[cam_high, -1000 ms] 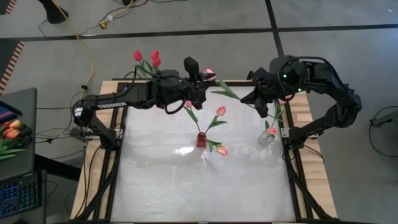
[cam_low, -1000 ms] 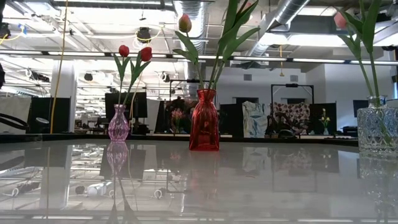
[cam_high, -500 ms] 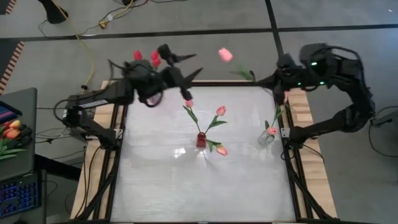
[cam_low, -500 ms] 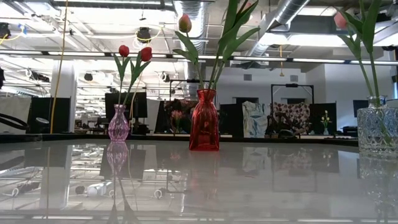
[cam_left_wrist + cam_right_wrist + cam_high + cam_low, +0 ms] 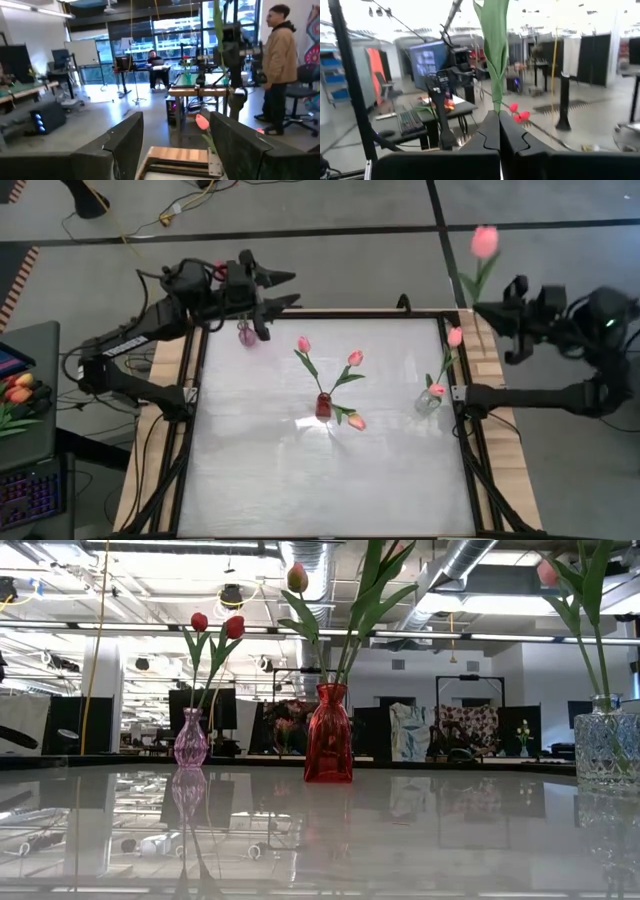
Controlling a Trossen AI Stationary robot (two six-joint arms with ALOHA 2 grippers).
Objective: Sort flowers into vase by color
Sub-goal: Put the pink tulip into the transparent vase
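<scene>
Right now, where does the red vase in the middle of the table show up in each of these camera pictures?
High view: the red vase stands mid-table, three pink tulips spreading from it.
Low view: it is just right of centre, tall green stems rising from it.
Left wrist view: not in it.
Right wrist view: not in it.
Shared landmark: the clear glass vase at the table's right edge also shows at the low view's far right.

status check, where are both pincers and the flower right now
Left pincer open, empty, at the far-left corner. Right pincer shut on pink tulip stem, past the right edge. Nothing in the way.
</scene>
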